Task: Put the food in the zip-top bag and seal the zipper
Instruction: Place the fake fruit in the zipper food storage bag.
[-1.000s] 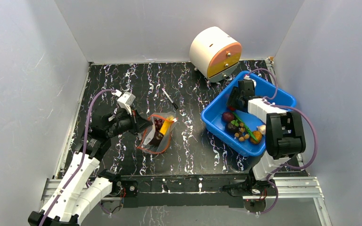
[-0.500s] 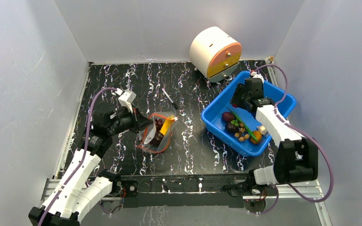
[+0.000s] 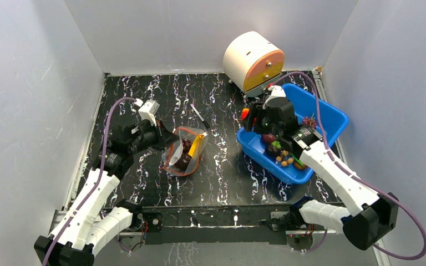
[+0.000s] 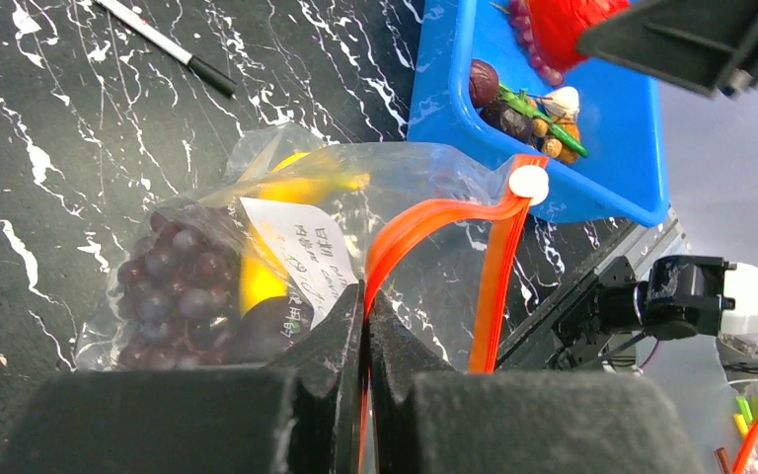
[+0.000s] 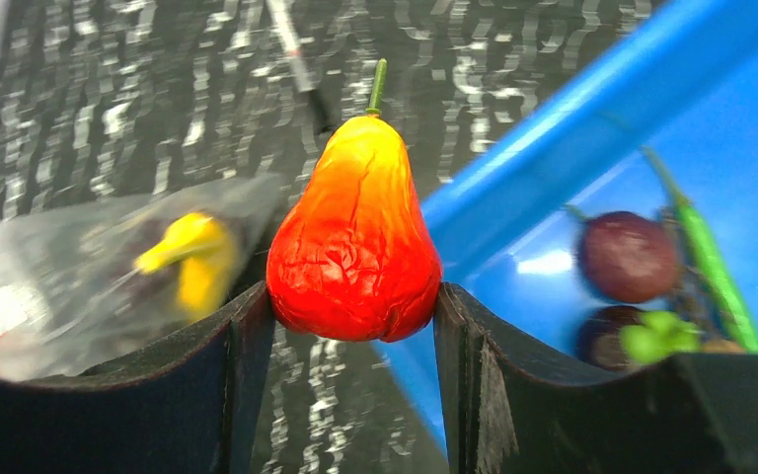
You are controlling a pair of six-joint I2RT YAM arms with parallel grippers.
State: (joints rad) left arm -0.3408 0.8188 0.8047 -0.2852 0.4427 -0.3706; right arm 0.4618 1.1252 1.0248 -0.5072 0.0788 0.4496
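The clear zip-top bag (image 3: 186,152) stands on the black marbled table with its mouth held open. Purple grapes (image 4: 173,286) and a yellow banana (image 4: 296,188) lie inside it behind a white label. My left gripper (image 3: 169,141) is shut on one side of the red-orange zipper (image 4: 434,212), and that strip runs between its jaws (image 4: 365,296). My right gripper (image 3: 246,114) is shut on a wrinkled red-orange pear-shaped fruit (image 5: 355,247). It hangs over the left rim of the blue bin (image 3: 324,113), to the right of the bag (image 5: 59,276).
More toy foods (image 3: 280,151) lie in the blue bin, and a grape bunch (image 3: 309,120) sits near its far side. A black-and-white pen (image 3: 199,116) lies just behind the bag. A round white-and-orange container (image 3: 253,61) stands at the back.
My right arm has swung up and left from inside the bin to its left rim, carrying the red-orange fruit. The left gripper has kept its hold on the zipper and shifted slightly.
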